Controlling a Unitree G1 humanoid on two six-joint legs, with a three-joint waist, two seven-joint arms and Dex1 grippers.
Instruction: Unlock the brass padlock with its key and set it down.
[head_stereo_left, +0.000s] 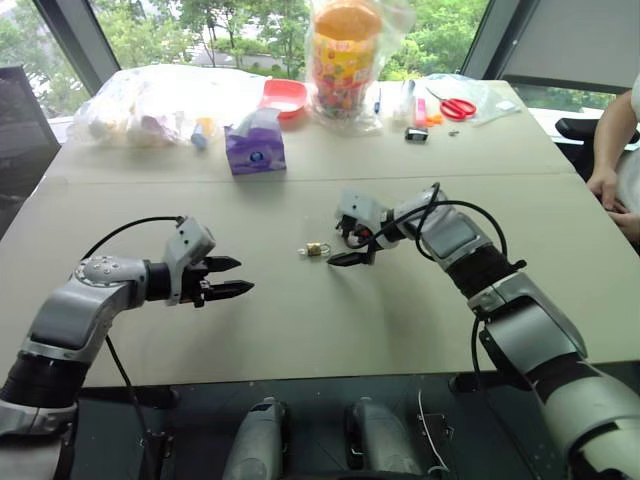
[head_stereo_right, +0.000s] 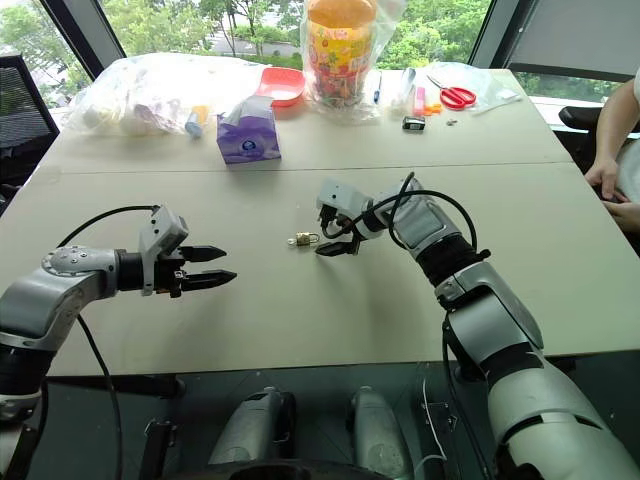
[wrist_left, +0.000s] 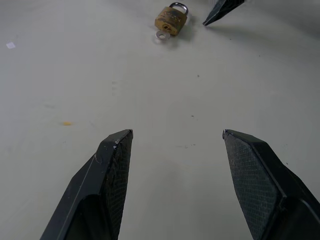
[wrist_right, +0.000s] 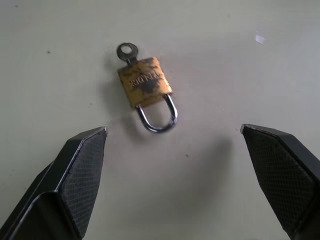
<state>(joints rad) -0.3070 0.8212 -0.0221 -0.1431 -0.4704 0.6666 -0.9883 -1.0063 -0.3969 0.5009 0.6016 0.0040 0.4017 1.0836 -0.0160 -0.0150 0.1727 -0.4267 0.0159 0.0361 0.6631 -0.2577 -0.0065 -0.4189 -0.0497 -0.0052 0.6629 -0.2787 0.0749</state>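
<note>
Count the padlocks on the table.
1. The brass padlock lies flat mid-table, key in its base, just ahead of the open right gripper. The bags at the far edge could hide more.

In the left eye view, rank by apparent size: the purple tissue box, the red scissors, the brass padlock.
1. Purple tissue box, clearly the largest.
2. Red scissors, though they lie farther from the camera and so look smaller than they are.
3. Brass padlock, the smallest although it lies nearest.

A small brass padlock (wrist_right: 145, 82) lies flat on my pale surface (wrist_right: 60, 60), its scuffed golden face up. Its silver U-shaped shackle looks closed. A silvery key (wrist_right: 127, 50) sits in the lock's base, round head sticking out.
</note>
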